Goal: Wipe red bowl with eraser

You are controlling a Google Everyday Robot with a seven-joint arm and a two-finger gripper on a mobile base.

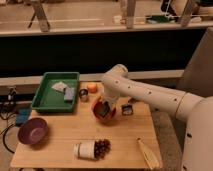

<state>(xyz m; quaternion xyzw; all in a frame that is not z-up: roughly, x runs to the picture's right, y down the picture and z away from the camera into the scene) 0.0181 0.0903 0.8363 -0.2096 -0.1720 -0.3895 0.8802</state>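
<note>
Inside red bowl [108,119], claw [102,106], partly hidden.

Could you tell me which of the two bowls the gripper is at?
The red bowl in the middle: the gripper is down at its inside. The purple bowl sits apart, far to the left.

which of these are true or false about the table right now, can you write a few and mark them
1. The gripper is at the red bowl. True.
2. The purple bowl sits inside the green tray. False: it stands on the table, outside the tray.
3. The grey blocks lie in the green tray. True.
4. In the camera view the red bowl is left of the purple bowl. False: it is to its right.
</note>
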